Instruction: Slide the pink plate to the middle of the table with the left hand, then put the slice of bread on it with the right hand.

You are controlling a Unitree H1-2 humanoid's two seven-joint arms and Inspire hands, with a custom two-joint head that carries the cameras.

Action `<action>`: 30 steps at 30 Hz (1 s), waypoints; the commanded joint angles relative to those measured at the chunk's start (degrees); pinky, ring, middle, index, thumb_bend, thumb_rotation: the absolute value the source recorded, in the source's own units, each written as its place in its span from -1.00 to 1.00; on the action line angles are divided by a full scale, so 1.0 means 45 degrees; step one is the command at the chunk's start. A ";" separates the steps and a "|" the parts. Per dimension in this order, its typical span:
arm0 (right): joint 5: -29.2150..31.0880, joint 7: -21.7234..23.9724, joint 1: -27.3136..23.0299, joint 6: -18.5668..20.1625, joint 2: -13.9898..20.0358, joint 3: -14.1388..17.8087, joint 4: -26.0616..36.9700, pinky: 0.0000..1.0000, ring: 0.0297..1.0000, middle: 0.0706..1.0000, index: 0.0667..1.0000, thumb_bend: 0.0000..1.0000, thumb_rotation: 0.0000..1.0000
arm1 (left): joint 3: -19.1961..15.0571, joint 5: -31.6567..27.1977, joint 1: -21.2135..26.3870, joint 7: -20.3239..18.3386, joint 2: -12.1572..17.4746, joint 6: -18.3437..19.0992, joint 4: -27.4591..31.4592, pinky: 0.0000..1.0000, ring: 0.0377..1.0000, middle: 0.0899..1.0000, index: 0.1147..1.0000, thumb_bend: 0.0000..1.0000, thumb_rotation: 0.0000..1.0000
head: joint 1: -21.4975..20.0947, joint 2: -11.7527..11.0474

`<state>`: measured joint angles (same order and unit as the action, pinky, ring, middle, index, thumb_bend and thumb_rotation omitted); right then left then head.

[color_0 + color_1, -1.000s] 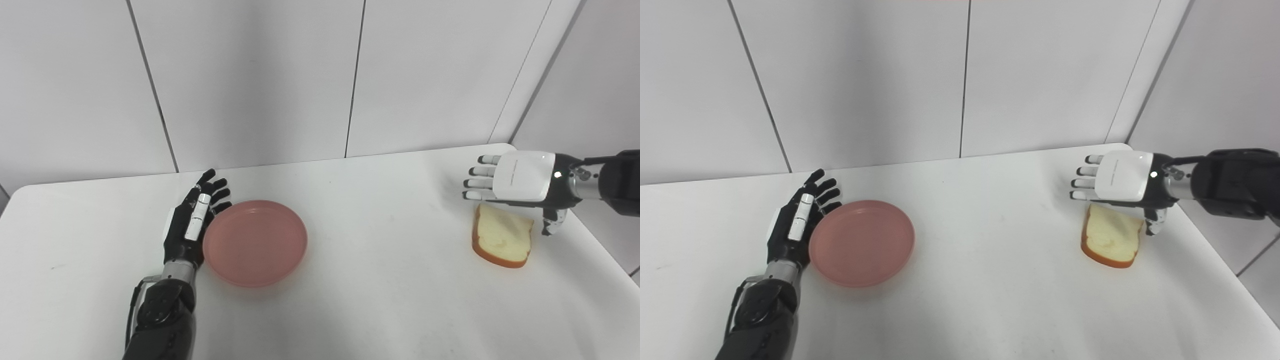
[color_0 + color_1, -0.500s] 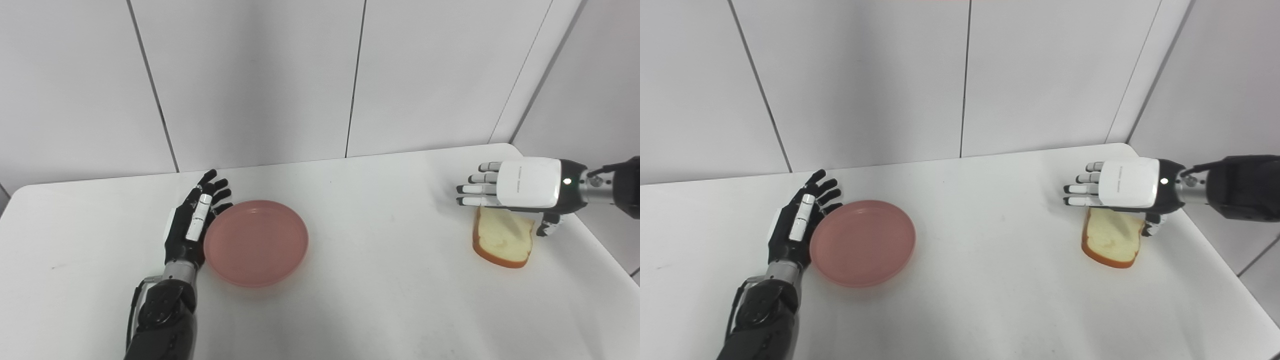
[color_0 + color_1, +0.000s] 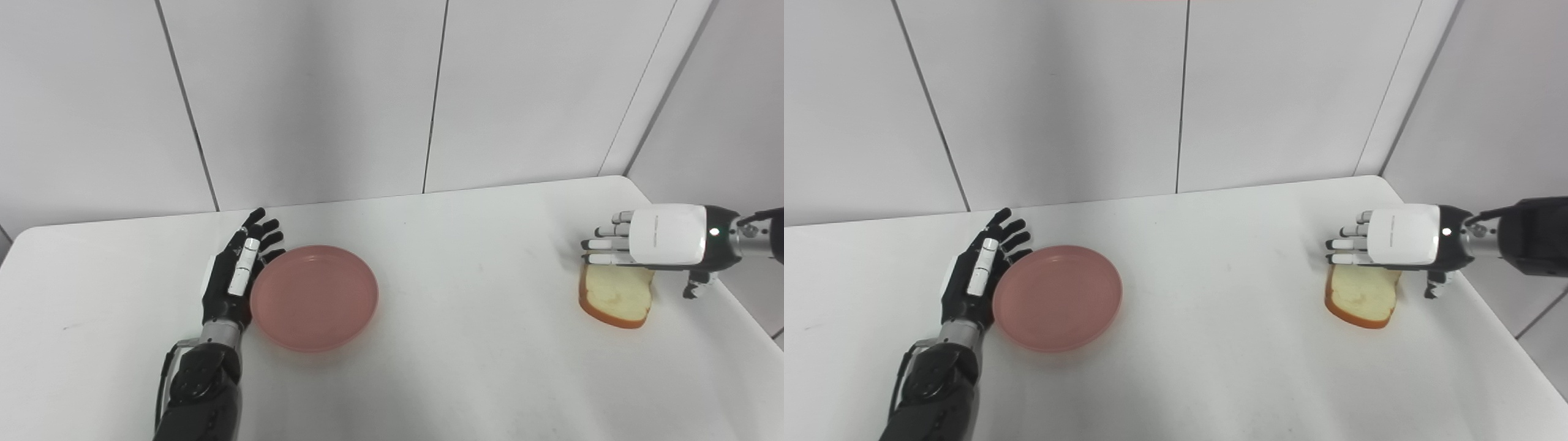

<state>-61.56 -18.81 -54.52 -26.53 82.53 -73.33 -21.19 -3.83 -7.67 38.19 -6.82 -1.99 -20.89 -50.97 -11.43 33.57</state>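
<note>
Pushing step over: left hand (image 3: 236, 269) flat, fingers spread, against pink plate (image 3: 313, 297) rim, plate w/ middle of bench (image 3: 465, 343) to its right. Right hand (image 3: 658, 244) spread over bread (image 3: 615, 295), not gripping. Next: pick up bread.

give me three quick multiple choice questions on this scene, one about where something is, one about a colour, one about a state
1. Where does the slice of bread lie?
A. on the plate
B. on the table near its right edge
C. in the left hand

2. What colour is the plate?
A. pink
B. blue
C. green

3. What is the state of the left hand?
A. shut on the bread
B. open, fingers apart, beside the plate's left rim
C. lifted high above the table

Answers:
1 B: the bread rests on the white table by the right edge, partly under the right hand.
2 A: the round plate is pink.
3 B: the left hand lies low against the plate's left rim with fingers spread, holding nothing.
</note>
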 commanded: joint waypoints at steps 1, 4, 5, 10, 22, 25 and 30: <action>0.0292 -0.0766 -0.0632 -0.0088 0.0389 -0.0147 -0.0283 0.66 0.79 0.98 1.00 1.00 -0.30 | 0.0040 0.0004 -0.0398 0.0029 -0.0139 0.0276 -0.0216 0.38 0.56 0.60 0.63 0.58 0.49 | 0.0006 0.0007; 0.0681 -0.1451 -0.0773 -0.0088 0.0156 -0.0638 -0.0591 0.68 0.82 1.00 0.99 1.00 -0.27 | 0.0021 -0.0042 -0.0395 -0.0028 -0.0141 0.0272 -0.0257 0.41 0.58 0.60 0.64 0.65 0.48 | 0.0018 0.0064; 0.0752 -0.1547 -0.0829 -0.0088 0.0124 -0.0764 -0.0626 0.69 0.84 1.00 1.00 1.00 -0.25 | 0.0022 -0.0040 -0.0410 -0.0032 -0.0134 0.0294 -0.0231 0.42 0.58 0.60 0.64 0.66 0.49 | -0.0010 0.0065; 0.1371 -0.1375 -0.1014 -0.0088 -0.0260 -0.1195 -0.0829 0.70 0.82 1.00 1.00 1.00 -0.30 | 0.0010 -0.0059 -0.0509 -0.0031 -0.0120 0.0427 0.0048 0.44 0.58 0.61 0.63 0.58 0.47 | 0.0064 0.0084; 0.1260 -0.3575 -0.0908 -0.0088 -0.0945 -0.1815 -0.2099 0.69 0.82 1.00 1.00 1.00 -0.28 | -0.0006 -0.0070 -0.0592 -0.0105 -0.0072 0.0532 0.0146 0.42 0.58 0.61 0.63 0.67 0.45 | 0.0062 0.0136; 0.1270 -0.3635 -0.0958 -0.0088 -0.1015 -0.1932 -0.2301 0.68 0.81 0.99 1.00 1.00 -0.27 | 0.0025 -0.0010 -0.0590 -0.0060 -0.0058 0.0553 0.0159 0.41 0.57 0.61 0.63 0.68 0.46 | 0.0085 0.0131; 0.1488 -0.2979 -0.1031 -0.0088 -0.0921 -0.1891 -0.2112 0.68 0.82 0.99 1.00 1.00 -0.26 | -0.0009 -0.0087 -0.0583 -0.0151 -0.0067 0.0619 0.0209 0.43 0.58 0.61 0.63 0.63 0.45 | 0.0070 0.0132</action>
<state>-55.89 -32.57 -56.64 -26.53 76.52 -82.57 -30.83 -3.96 -7.79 37.26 -7.23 -2.20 -19.64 -49.14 -11.16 34.19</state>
